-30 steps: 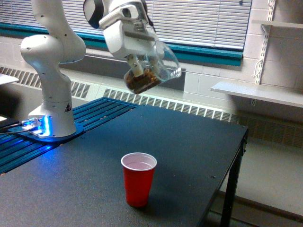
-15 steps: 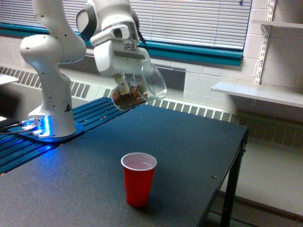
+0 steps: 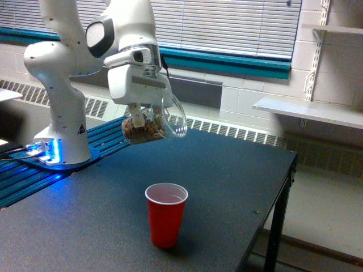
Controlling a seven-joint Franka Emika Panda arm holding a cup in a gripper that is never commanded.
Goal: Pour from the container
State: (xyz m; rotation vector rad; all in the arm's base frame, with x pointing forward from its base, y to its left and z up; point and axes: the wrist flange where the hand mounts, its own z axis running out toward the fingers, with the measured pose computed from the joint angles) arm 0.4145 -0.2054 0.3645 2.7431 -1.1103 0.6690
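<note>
My gripper [image 3: 146, 116] is shut on the container [image 3: 154, 123], a clear plastic cup tilted on its side with its wide rim facing the exterior view's right. Brown nut-like bits lie in its lower end. The cup hangs in the air above the black table [image 3: 227, 181], up and slightly to the left of a red cup [image 3: 165, 214]. The red cup stands upright on the table with its white inside showing and nothing visible in it. The fingertips are partly hidden behind the clear cup.
The white arm's base [image 3: 61, 141] stands at the left on a blue-lit plate. The table's right edge [image 3: 283, 192] drops off to the floor. A white shelf [image 3: 309, 110] juts from the wall at the right, and a radiator runs under the window blinds.
The gripper with the clear cup has moved down and to the left, nearer the table. The red cup has not moved.
</note>
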